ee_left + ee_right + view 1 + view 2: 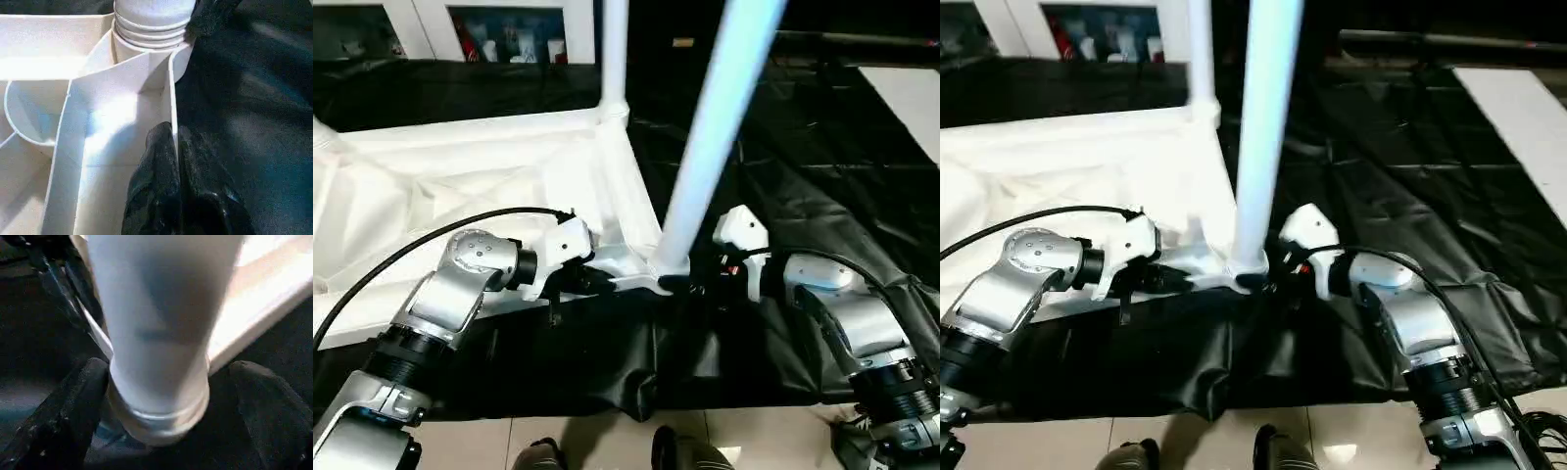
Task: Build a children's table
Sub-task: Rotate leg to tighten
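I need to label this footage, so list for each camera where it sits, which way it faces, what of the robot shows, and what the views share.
Left eye view: on the head, facing forward and down at the upturned table top; both silver forearms show.
Right eye view: beside it, same scene, with the near leg.
Left wrist view: along the left gripper, shut on the top's wall.
Right wrist view: along the right gripper, fingers spread either side of that leg.
Shared: every view shows the near leg in its corner socket.

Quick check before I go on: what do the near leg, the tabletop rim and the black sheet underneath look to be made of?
Near leg: likely moulded plastic, smooth white, soft sheen.
Tabletop: same white plastic, thin moulded ribs.
Black sheet: probably thin plastic film, glossy creases.
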`<state>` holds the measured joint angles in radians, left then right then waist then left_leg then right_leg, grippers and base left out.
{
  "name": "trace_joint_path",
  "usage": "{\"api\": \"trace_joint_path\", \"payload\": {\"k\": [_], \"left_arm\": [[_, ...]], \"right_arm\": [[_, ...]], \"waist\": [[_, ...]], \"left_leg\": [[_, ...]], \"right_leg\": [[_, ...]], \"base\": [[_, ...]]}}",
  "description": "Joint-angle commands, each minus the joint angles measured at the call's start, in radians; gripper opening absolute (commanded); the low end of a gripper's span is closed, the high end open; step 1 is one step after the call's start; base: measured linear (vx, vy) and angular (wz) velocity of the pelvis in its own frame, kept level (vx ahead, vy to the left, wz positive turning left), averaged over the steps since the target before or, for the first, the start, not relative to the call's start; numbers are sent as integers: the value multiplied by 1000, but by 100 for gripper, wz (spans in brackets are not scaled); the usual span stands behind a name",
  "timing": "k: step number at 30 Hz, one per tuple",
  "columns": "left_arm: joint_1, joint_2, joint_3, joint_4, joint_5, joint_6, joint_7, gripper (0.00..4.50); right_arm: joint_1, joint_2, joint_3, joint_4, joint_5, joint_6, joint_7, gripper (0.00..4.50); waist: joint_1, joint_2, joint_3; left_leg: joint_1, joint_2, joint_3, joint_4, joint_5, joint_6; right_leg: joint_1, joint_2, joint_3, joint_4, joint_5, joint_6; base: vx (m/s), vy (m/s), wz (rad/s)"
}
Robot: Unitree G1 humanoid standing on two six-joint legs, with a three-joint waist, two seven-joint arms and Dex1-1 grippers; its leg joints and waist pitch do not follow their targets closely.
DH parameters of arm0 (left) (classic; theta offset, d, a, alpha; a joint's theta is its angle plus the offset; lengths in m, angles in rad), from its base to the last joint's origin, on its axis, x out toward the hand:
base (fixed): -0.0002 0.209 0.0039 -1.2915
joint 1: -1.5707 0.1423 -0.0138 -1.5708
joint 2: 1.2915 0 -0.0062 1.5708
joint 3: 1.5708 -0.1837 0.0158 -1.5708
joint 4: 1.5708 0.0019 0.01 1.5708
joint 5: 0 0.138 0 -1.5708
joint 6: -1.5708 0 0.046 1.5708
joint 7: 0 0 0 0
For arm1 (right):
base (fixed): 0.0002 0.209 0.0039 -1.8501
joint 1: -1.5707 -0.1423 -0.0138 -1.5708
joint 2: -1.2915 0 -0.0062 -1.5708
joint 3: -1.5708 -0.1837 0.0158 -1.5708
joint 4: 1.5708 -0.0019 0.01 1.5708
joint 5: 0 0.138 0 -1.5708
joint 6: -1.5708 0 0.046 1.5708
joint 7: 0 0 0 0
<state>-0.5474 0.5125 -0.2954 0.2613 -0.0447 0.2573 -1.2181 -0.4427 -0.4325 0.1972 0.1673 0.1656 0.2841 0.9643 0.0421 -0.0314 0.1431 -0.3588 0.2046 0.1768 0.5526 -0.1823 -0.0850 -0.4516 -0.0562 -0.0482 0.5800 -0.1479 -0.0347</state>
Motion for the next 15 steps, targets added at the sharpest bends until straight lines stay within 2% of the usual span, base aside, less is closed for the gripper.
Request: {"api": "trace_joint_path", "payload": {"k": [1,3,4,8,10,15], "left_arm": [[43,7,-57,-22,-22,6,-62,0],[49,15,-56,-34,-27,6,-71,0],[52,21,-55,-41,-32,6,-77,0],[51,27,-48,-44,-31,6,-91,0],[50,24,-46,-45,-30,8,-89,0],[51,24,-48,-44,-26,8,-83,0]], "right_arm": [[8,-21,16,-37,17,-3,45,418],[12,-29,24,-46,23,-2,68,418],[14,-34,28,-51,27,-3,83,418],[16,-36,41,-35,21,-12,111,418],[11,-33,39,-26,25,-13,111,418],[10,-38,43,-21,21,-13,122,371]], "waist": [[-3,4,-72],[-4,4,-70],[-4,5,-67],[-4,1,-64],[-4,1,-66],[-4,-1,-69]], "left_leg": [[0,16,8,-39,-36,148],[1,18,7,-42,-69,132],[4,18,8,-44,-101,111],[4,17,8,-45,-140,78],[2,16,7,-43,-134,72],[0,14,7,-40,-117,76]], "right_leg": [[86,-57,44,-29,26,-294],[86,-60,45,-34,-37,-283],[83,-61,46,-41,-105,-265],[78,-61,49,-50,-204,-227],[79,-61,50,-49,-209,-219],[80,-59,50,-45,-183,-219]], "base": [[0,0,0],[0,0,0],[0,0,0],[0,0,0],[0,0,0],[0,0,0]]}}
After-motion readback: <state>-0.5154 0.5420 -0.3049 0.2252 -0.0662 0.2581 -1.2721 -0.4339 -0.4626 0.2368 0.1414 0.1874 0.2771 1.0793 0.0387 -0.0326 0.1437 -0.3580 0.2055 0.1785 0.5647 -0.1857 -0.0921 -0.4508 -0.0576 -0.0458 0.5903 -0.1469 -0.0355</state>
